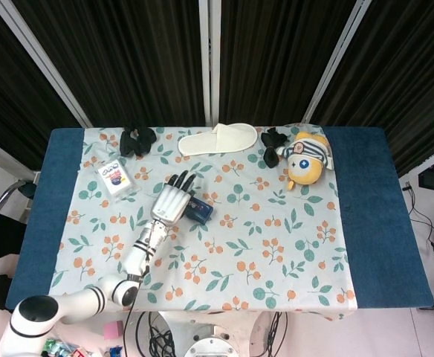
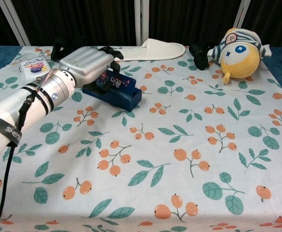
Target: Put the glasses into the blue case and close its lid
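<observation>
The blue case [image 1: 201,210] lies left of the table's middle on the floral cloth, and in the chest view the blue case [image 2: 118,92] looks partly open, its patterned lid tilted up. My left hand [image 1: 172,201] lies flat on top of it with its fingers stretched out and apart toward the far side. In the chest view the left hand [image 2: 87,65] covers the case's left end, fingers draped over the lid's back edge. The glasses do not show in either view. My right hand is out of both views.
A white slipper [image 1: 217,139] lies at the back centre. A yellow plush toy [image 1: 306,158] sits back right with a black bundle [image 1: 273,143] beside it. Another black bundle [image 1: 137,139] and a small packet [image 1: 115,177] are back left.
</observation>
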{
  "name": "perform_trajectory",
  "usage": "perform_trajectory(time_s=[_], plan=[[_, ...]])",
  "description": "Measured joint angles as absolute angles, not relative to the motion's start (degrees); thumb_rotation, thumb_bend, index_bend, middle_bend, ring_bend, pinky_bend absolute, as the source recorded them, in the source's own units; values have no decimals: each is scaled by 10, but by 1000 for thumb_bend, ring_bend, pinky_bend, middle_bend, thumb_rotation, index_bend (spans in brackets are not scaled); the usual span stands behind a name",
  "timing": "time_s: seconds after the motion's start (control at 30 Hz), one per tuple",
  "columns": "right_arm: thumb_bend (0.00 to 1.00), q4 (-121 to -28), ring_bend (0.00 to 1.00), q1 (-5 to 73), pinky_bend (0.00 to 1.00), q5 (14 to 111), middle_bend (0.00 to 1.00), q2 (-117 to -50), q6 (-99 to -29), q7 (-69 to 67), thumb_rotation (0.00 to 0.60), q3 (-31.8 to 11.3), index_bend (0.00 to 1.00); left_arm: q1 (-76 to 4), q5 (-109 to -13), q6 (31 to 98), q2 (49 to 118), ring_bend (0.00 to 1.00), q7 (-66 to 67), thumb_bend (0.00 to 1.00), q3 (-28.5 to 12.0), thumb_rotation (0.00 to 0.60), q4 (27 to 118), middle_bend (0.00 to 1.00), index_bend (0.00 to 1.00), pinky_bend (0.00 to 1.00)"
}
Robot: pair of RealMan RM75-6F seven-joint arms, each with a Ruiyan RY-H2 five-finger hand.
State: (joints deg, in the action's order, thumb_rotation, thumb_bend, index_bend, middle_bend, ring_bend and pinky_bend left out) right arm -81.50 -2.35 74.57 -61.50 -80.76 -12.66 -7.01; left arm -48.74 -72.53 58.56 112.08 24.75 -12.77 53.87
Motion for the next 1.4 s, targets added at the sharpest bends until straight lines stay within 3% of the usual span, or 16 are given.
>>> perform_trajectory(time_s=[0.13, 0.23, 0.5, 0.7, 0.9, 0.97, 1.1, 1.23, 1.4], plan=[[313, -813, 0, -22, 0, 744, 0, -616, -808, -127, 600, -72, 0, -497, -737, 597, 1139, 57, 223, 438, -133, 600, 506, 0, 113, 189], [312, -814, 0, -21, 0, 743, 0, -616, -809, -125, 600, -75, 0, -503, -746, 608, 1153, 44, 209, 385, -136, 600, 480, 0, 0, 179], [313, -819, 0, -18, 0, 741, 0, -617, -808, -117, 600, -78, 0, -510, -762, 629, 1177, 43, 156, 147, -141, 600, 429, 0, 0, 172], [313, -828, 0, -15, 0, 741, 0, -614, -808, -111, 600, -80, 0, -506, -768, 644, 1173, 43, 144, 115, -142, 600, 429, 0, 0, 173], [313, -828, 0, -12, 0, 751, 0, -618, -816, -115, 600, -82, 0, -475, -775, 677, 1128, 43, 138, 92, -135, 600, 508, 21, 0, 176], [310, -823, 0, -9, 0, 758, 0, -621, -816, -117, 600, -81, 0, -453, -781, 692, 1095, 43, 132, 91, -125, 596, 565, 36, 0, 178], [278, -816, 0, -1, 0, 781, 0, -625, -811, -121, 600, -74, 0, -394, -794, 731, 1002, 34, 126, 92, -88, 491, 695, 11, 0, 178], [237, -802, 0, 7, 0, 822, 0, -636, -818, -115, 600, -62, 0, -313, -797, 767, 875, 11, 136, 92, -27, 434, 828, 0, 0, 173], [228, -791, 0, 8, 0, 855, 0, -652, -855, -106, 600, -54, 0, -210, -801, 832, 763, 10, 150, 92, 40, 422, 896, 0, 0, 169]])
